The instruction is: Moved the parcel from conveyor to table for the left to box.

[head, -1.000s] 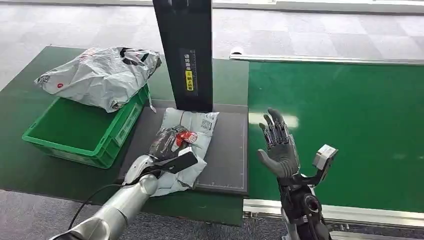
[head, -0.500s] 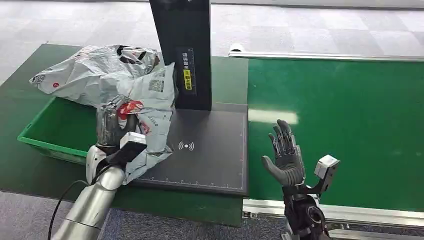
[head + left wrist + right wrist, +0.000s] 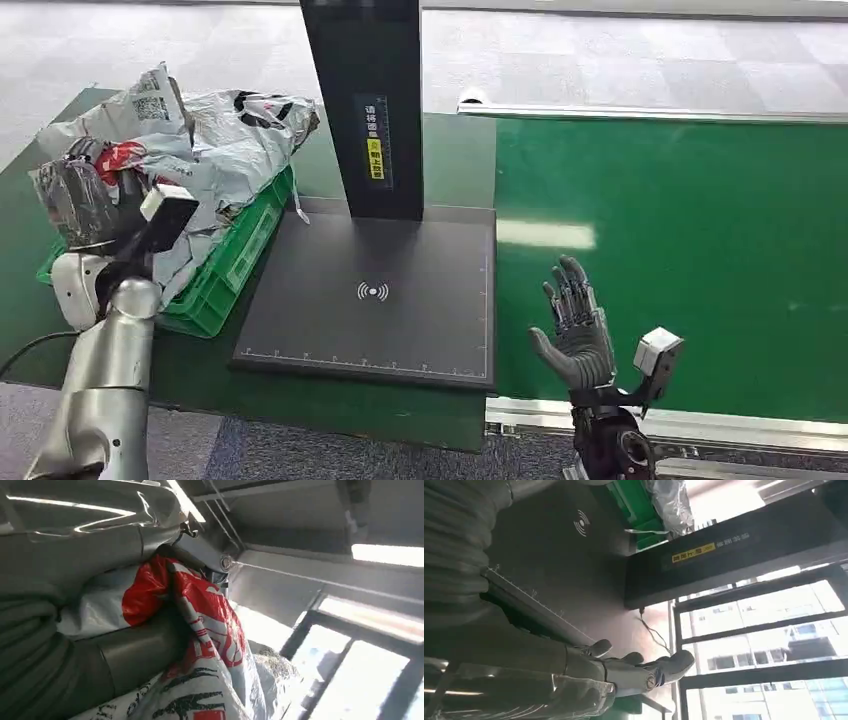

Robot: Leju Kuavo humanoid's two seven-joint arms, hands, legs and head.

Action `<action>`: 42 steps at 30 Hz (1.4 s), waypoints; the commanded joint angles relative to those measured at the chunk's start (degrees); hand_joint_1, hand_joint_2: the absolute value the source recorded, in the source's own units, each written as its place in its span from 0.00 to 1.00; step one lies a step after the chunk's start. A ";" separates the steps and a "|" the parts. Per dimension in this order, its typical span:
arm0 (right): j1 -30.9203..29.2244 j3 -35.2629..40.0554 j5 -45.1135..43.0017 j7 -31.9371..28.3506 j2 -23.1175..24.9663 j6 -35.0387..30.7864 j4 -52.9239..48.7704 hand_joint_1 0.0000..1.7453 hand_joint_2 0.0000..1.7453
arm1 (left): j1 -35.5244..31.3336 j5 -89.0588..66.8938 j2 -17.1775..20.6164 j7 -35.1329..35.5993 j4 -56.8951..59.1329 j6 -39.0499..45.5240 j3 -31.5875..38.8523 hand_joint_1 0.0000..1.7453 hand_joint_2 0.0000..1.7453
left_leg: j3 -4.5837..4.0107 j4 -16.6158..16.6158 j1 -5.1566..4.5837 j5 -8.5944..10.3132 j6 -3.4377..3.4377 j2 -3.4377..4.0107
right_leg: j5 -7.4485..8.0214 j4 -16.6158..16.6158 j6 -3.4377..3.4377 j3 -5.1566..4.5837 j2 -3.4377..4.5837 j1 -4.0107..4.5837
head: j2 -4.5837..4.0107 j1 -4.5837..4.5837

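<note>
The fingers of the left hand (image 3: 85, 205) are closed around the crumpled parcel (image 3: 120, 160) (grey film with a red patch), which is held up at the far left, above the near-left part of the green box (image 3: 225, 275) where another grey bag (image 3: 245, 125) already lies. The right hand (image 3: 572, 325) stands with spread fingers, holding nothing, over the near edge of the conveyor (image 3: 700, 230), right of the black scan pad (image 3: 372, 290). To do this step well, I think the left hand should lower the parcel inside the box walls before it lets go, so it does not slide off the other bag.
</note>
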 commanded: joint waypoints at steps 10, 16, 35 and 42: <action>-3.98 2.08 0.07 1.13 -0.01 -0.05 1.88 0.00 1.00 | -17.61 -27.33 8.68 20.18 32.61 0.26 2.71 1.00 1.00 | -0.11 0.05 0.05 0.03 0.00 0.08 | 0.04 0.02 -0.04 -0.11 -0.03 0.06 | 0.02 0.02; -4.80 1.85 0.34 1.63 0.88 0.06 1.69 0.00 1.00 | -20.93 -30.63 10.84 31.80 45.48 -4.95 -11.29 1.00 1.00 | -0.12 0.05 0.04 0.03 0.00 0.02 | 0.02 0.02 -0.04 -0.09 -0.08 0.06 | 0.02 0.00; -5.83 0.11 1.83 2.64 2.46 1.58 1.84 0.00 1.00 | -11.02 -25.54 3.91 28.39 48.19 -14.98 -7.29 0.00 1.00 | -0.02 -0.07 -0.05 0.05 0.03 0.04 | 0.05 -0.06 -0.01 -0.03 -0.02 -0.03 | 0.02 0.02; -2.67 -1.20 2.61 2.85 2.55 1.84 -0.24 0.00 1.00 | -16.09 -18.20 3.32 22.43 45.06 -4.17 -0.94 0.00 1.00 | -0.13 0.03 0.03 0.04 0.00 -0.18 | 0.01 -0.03 -0.03 -0.05 -0.19 0.03 | 0.02 0.00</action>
